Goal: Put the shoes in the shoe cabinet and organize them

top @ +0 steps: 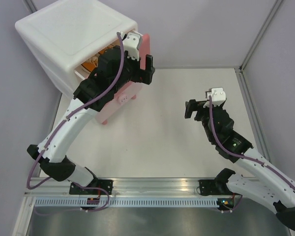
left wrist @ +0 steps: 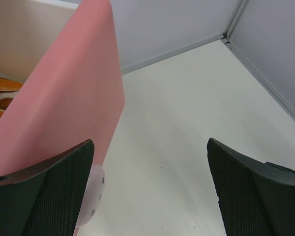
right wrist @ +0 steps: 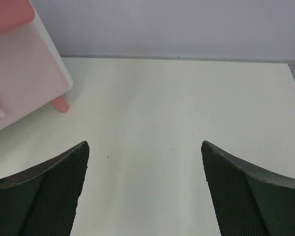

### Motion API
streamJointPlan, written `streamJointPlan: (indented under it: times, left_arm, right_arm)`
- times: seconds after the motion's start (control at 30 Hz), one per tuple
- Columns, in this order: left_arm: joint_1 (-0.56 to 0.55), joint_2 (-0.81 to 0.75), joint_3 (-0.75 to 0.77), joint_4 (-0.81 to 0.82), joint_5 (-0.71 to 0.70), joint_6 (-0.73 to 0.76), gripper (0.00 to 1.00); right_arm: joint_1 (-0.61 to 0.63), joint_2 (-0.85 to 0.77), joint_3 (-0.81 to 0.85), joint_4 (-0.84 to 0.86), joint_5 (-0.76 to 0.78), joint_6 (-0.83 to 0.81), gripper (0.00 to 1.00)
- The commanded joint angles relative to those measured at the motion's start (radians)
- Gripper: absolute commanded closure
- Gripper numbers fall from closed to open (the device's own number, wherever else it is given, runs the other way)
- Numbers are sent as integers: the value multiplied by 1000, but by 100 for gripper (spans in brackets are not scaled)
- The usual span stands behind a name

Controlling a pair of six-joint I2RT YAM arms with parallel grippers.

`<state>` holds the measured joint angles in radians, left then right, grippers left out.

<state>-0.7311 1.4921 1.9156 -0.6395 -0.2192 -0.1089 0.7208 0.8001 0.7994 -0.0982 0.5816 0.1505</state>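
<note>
I see my right pincer [right wrist: 143,147] with its jaws spread wide over the white tabletop [right wrist: 187,108], nothing between them. The shoe cabinet [right wrist: 24,83] shows at upper left, its pink foot [right wrist: 60,103] on the tabletop, the grey wall [right wrist: 162,24] behind.

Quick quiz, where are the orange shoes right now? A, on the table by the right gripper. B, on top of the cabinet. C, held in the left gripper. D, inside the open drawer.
D: an orange shoe shows in the left wrist view just behind the pink front of the pulled-out drawer.
</note>
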Motion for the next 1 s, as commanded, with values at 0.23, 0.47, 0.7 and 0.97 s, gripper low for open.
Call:
streamJointPlan:
  times: [0.23, 0.47, 0.7, 0.97]
  left_arm:
    - [125, 37, 13, 11, -160, 75, 0]
    - [182, 85, 72, 20, -195, 77, 0]
    - [214, 91, 85, 18, -232, 64, 0]
    - [214, 53, 80, 18, -132, 38, 0]
  right_arm:
    - [-14, 88, 81, 25, -92, 1, 2]
    - [-29, 116, 95, 35, -112, 11, 2]
    - [-46, 134, 101, 40, -138, 9, 2]
    - [-72, 143, 100, 45, -147, 30, 2]
